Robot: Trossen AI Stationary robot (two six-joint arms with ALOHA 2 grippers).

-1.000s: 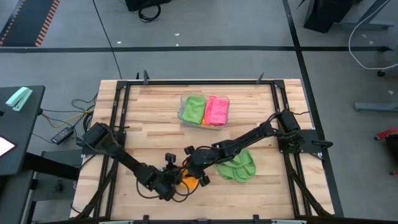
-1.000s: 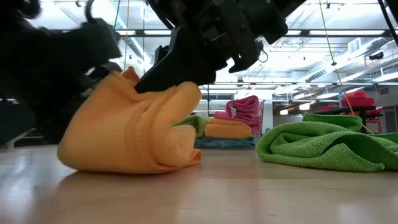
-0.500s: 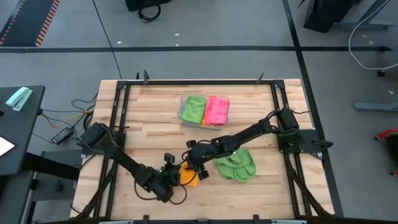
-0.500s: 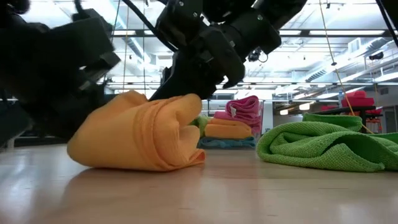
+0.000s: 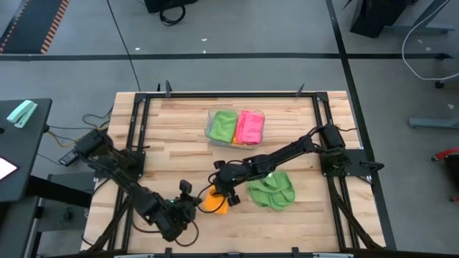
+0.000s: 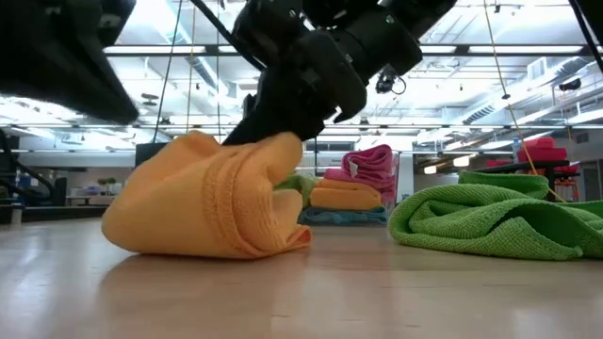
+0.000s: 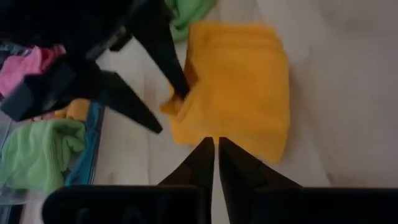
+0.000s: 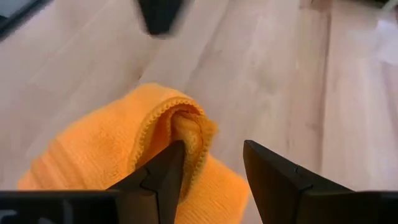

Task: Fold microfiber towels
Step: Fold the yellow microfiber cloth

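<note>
An orange microfiber towel (image 5: 214, 202) lies folded into a thick bundle on the table's near middle. My right gripper (image 5: 222, 192) comes down on its far edge, fingers open, astride a bunched fold (image 8: 186, 130). My left gripper (image 7: 215, 146) is shut and hovers just clear of the bundle's near-left edge, holding nothing. A crumpled green towel (image 5: 272, 190) lies to the right of the orange one. My right gripper touches the orange towel at the bunched fold on its far edge (image 7: 174, 107). One fingertip (image 7: 182, 92) rests against that fold, while the other (image 7: 154, 126) stands beside it over bare table. The fingers slant down from the far right. The towel lies on the table.
A clear tray (image 5: 210, 129) at the far middle holds folded green (image 5: 224, 125) and pink (image 5: 249, 126) towels. Bare wood lies to the left and along the near edge. Black frame rails (image 5: 136, 143) run along the table's sides.
My left gripper has come away from the orange towel, rising and drawing back toward the table's near-left corner. The towel stays on the table, now showing more fully. My right gripper has kept close to the bundle's far edge.
</note>
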